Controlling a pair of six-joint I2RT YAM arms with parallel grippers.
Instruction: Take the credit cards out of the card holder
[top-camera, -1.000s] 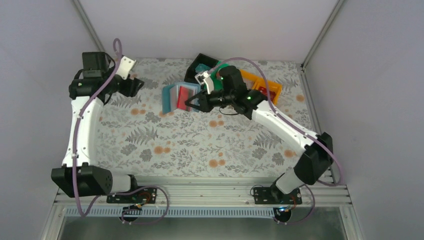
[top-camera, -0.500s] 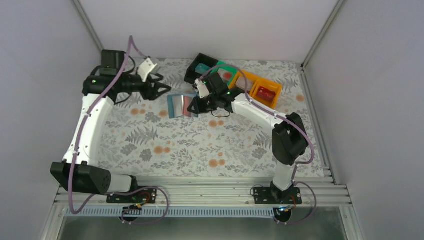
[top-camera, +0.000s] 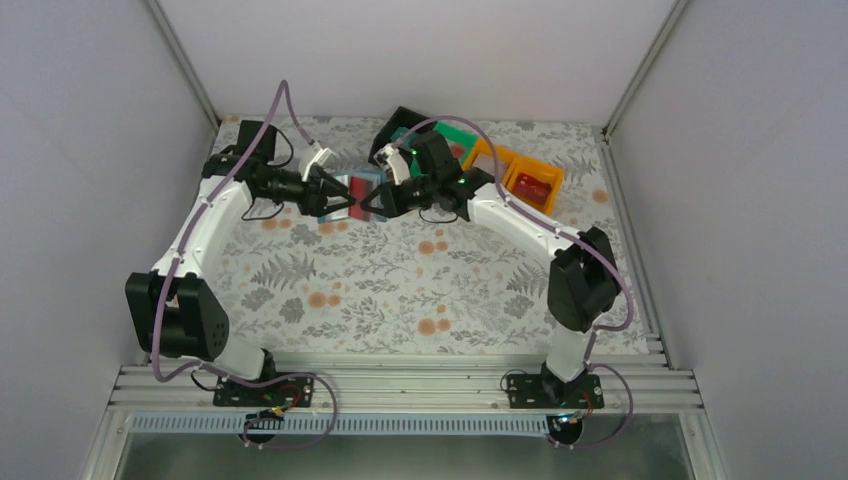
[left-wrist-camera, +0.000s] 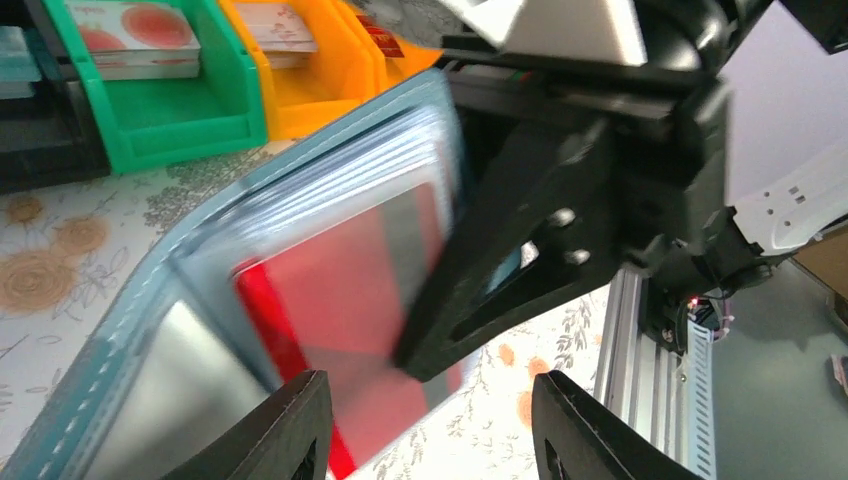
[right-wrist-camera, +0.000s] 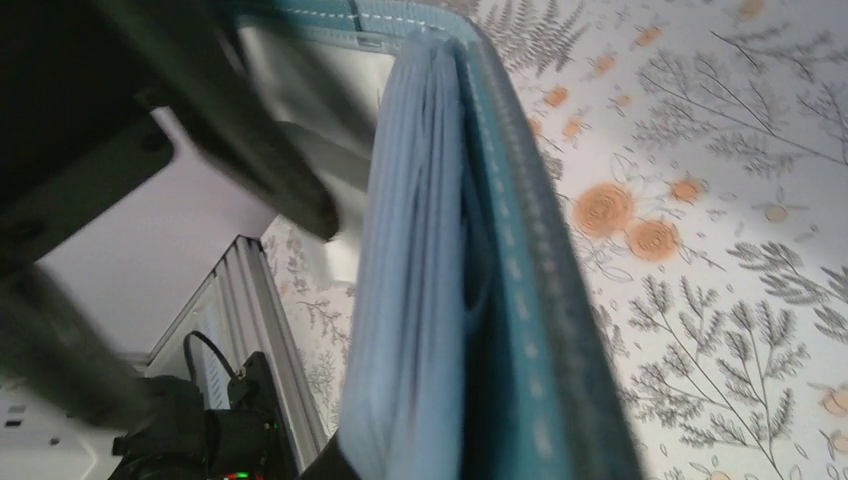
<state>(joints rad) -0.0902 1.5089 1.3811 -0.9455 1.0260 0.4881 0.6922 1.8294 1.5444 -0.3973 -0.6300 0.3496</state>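
- From above, we see the right pincer (top-camera: 378, 203) clamped on the right half of the holder (top-camera: 348, 185), which it holds open over the table (top-camera: 400, 290).
- The left pincer (top-camera: 338, 203) faces it with jaws apart, its tips at the holder's open side. We cannot tell whether they touch it.
- A red card (top-camera: 364, 187) shows inside the holder, between the two pincers.
- Behind the right pincer stand a black bin (top-camera: 398, 125), a green bin (top-camera: 455, 135) and an orange bin (top-camera: 530, 182).
- In the left wrist view, the left pincer (left-wrist-camera: 425, 392) is spread, one finger low on each side.
- The holder (left-wrist-camera: 200, 350) fills the space just ahead of it, pockets fanned, with the red card (left-wrist-camera: 340, 310) in a clear sleeve.
- The right pincer's finger (left-wrist-camera: 515, 225) presses across the holder's far half. The green bin (left-wrist-camera: 150, 110) and the orange bin (left-wrist-camera: 320, 85) lie beyond.
- In the right wrist view, the holder (right-wrist-camera: 500, 300) stands edge-on right at the pincer, its pale pockets stacked leftward.
- Dark blurred fingers (right-wrist-camera: 270, 170) sit beside the pockets, and we cannot tell whose they are.
- The table (right-wrist-camera: 720, 200) lies past the holder.
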